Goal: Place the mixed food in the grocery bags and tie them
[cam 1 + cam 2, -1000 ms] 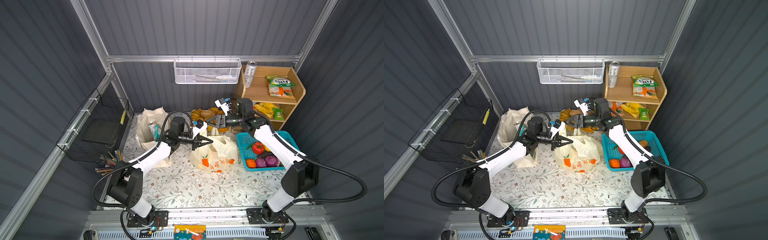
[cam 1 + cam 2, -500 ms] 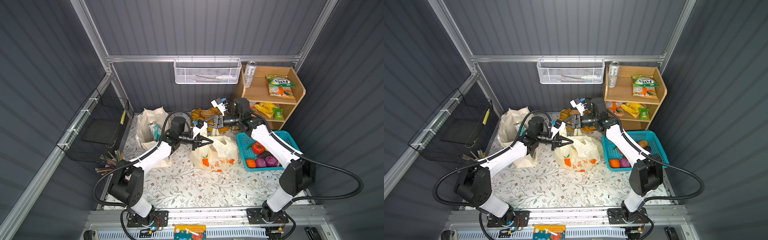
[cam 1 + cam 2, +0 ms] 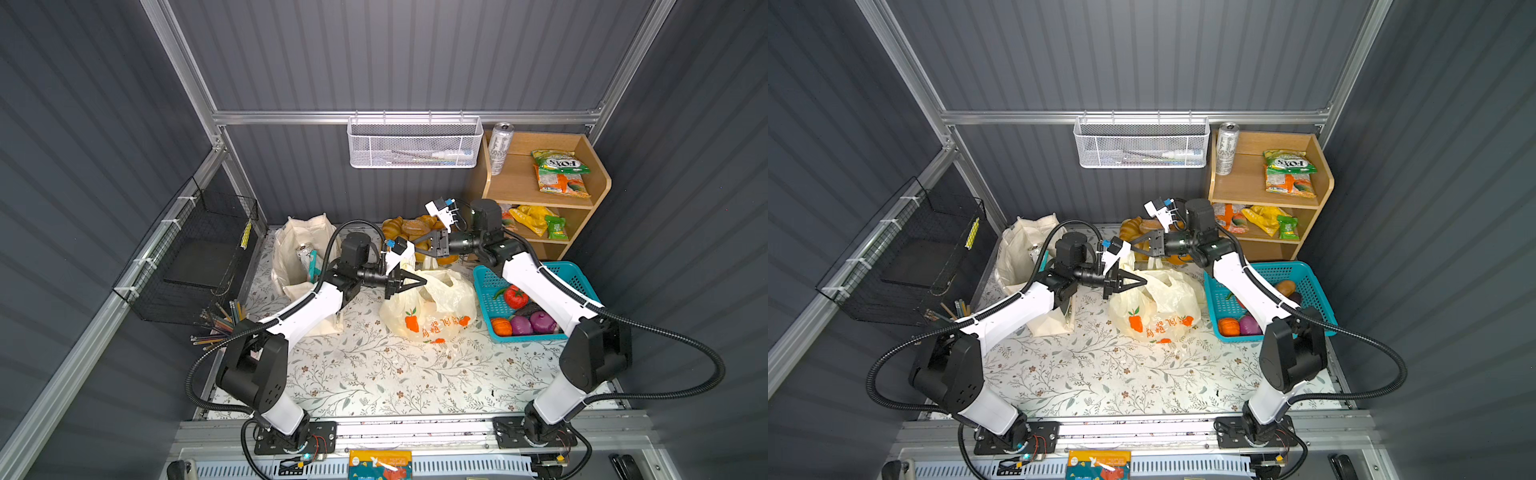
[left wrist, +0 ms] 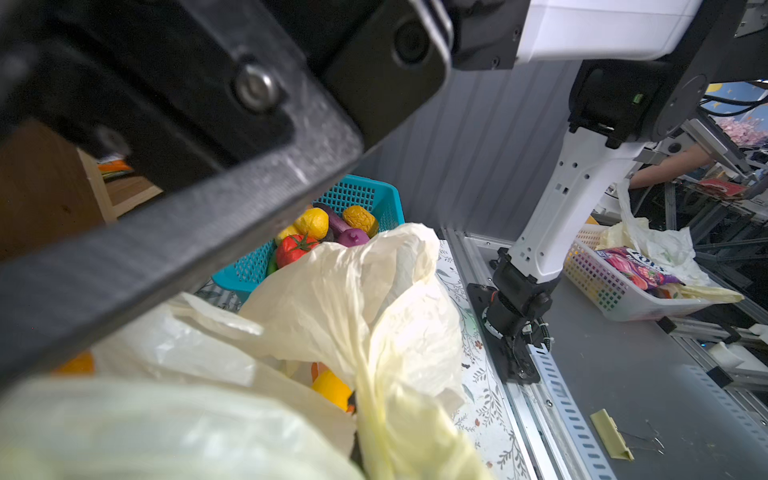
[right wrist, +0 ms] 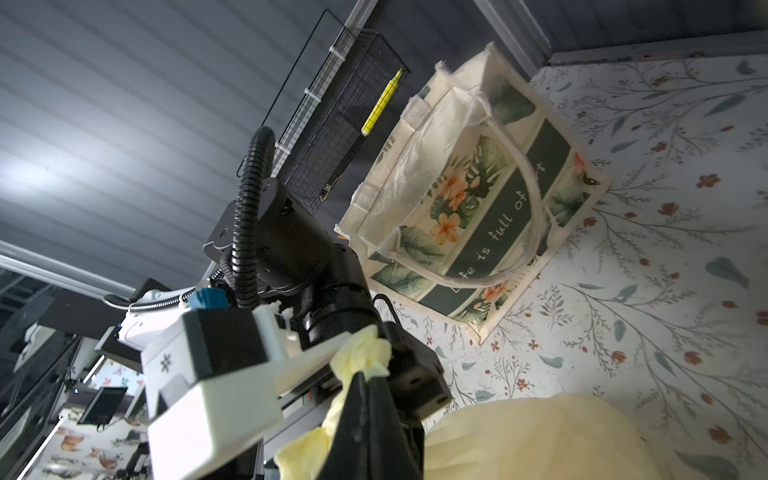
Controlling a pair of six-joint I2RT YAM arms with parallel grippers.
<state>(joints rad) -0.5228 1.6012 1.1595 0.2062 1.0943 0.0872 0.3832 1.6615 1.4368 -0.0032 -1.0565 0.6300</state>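
The thin pale-yellow plastic bag (image 3: 432, 309) (image 3: 1158, 309) sits at the centre of both top views on the floral tabletop (image 3: 374, 374). It is slumped, with its mouth loose and crumpled. In the left wrist view a yellow toy fruit (image 4: 332, 388) shows inside its folds.

The left gripper (image 3: 417, 282) (image 3: 1140, 282) is shut at the bag's upper left edge. The right wrist view shows one bag handle as a twisted yellow wad (image 5: 361, 353) pinched between the black fingers. The right gripper (image 3: 414, 247) (image 3: 1137, 243) hangs just above and behind the left one, jaws together. The handle lies between them.

At the bag's right edge stands the teal basket (image 3: 484, 284), just beside it. The basket holds a red tomato (image 3: 515, 296), an orange piece (image 3: 500, 326) and purple pieces (image 3: 532, 323). To the left, partly behind the left arm, the cream canvas tote (image 3: 299, 249) (image 5: 478, 187) stands open-mouthed with a can (image 3: 305, 252) and a teal packet (image 3: 312, 266) inside. Bread rolls (image 3: 411, 226) lie against the back wall, near the right gripper.

At upper right the wooden shelf (image 3: 519, 183) carries another can (image 3: 498, 147) and snack packets. A broad band of floral tabletop runs from the bag's lower edge to the front rail.
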